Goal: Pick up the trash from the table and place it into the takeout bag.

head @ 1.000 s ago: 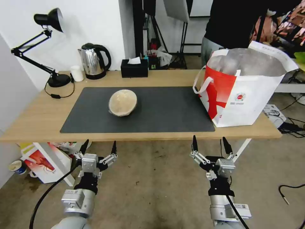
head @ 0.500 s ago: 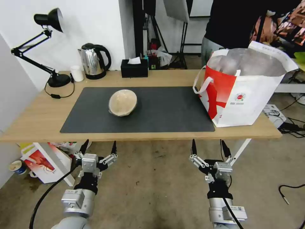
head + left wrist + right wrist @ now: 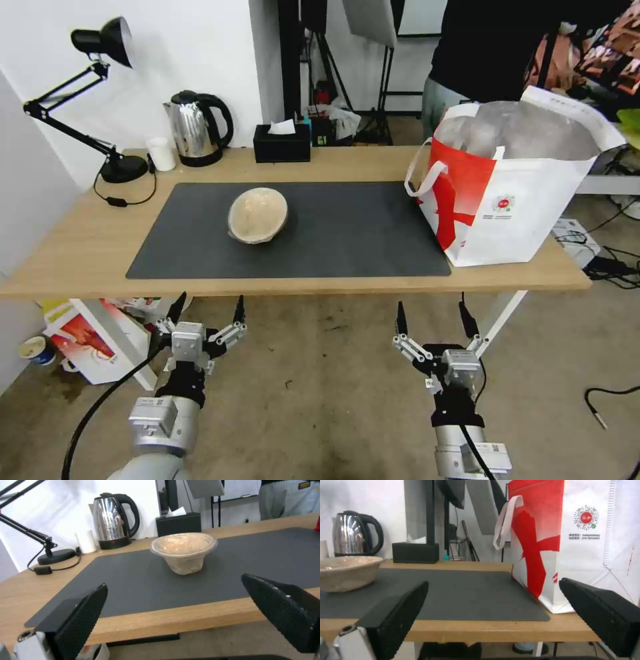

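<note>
Both my hands, left hand (image 3: 205, 309) and right hand (image 3: 431, 313), hang spread apart below the counter (image 3: 80, 247). Beige bowl (image 3: 257, 215) sits on the mat; the bag (image 3: 507, 180) hides its inside.

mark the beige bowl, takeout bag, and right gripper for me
beige bowl (image 3: 257, 215), head view, on its covered top.
takeout bag (image 3: 513, 220), head view, on the white front panel below the round logo.
right gripper (image 3: 431, 319), head view, midway between its open fingertips, below the table edge.
</note>
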### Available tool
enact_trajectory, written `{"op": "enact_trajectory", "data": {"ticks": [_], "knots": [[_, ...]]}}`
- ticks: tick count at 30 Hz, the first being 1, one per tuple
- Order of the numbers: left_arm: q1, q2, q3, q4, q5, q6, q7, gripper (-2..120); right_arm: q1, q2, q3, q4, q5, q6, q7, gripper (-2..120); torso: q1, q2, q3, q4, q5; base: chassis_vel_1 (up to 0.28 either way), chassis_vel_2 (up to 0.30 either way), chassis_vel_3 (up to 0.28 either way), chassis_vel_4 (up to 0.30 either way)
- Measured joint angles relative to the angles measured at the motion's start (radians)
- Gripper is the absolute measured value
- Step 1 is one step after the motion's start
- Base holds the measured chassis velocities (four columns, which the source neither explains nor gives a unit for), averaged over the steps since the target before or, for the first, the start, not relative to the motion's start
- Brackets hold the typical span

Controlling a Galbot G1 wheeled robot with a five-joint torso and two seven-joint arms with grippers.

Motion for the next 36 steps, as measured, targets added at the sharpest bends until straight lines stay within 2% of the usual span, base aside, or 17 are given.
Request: {"op": "enact_trajectory", "data": {"ticks": [36], "knots": [[0.0, 0.0, 0.0, 0.0, 0.0, 0.0, 0.0, 100, -0.018, 0.002, 0.0, -0.001, -0.01, 0.006, -0.01, 100, 0.0, 0.0, 0.0, 0.0, 0.0, 0.0, 0.0, 0.0, 0.0]]}}
